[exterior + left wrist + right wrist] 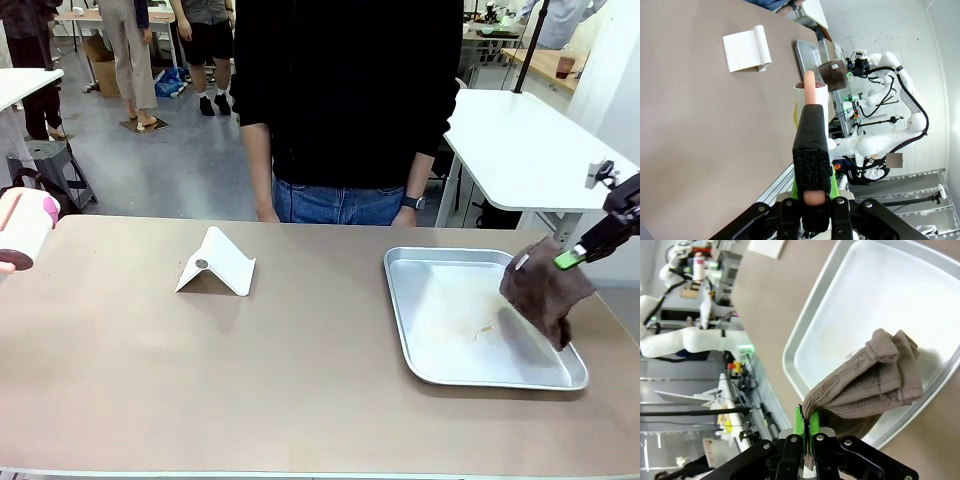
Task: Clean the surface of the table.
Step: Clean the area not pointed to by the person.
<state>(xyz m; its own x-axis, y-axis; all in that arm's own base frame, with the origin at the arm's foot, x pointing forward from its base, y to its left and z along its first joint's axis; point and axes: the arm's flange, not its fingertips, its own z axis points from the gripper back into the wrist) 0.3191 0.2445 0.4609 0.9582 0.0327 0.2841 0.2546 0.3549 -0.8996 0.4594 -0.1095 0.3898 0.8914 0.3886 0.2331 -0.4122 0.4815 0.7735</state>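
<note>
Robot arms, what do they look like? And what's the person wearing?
The right arm is white and rounded like fat tubes, with black cables looping along it. The right gripper and left gripper are black with bright green pads. The person wears a black top, blue jeans and a dark wristwatch.

- Silver metal tray (440, 330): rectangular, shallow, faint smears inside.
- Brown cloth (545, 290): bunched, hanging over tray's right end.
- White folded sheet (220, 262): tent-like, well left of tray.
- White roller (25, 232): pink end, far left.
- Person (345, 100): black top, jeans, far side.
</note>
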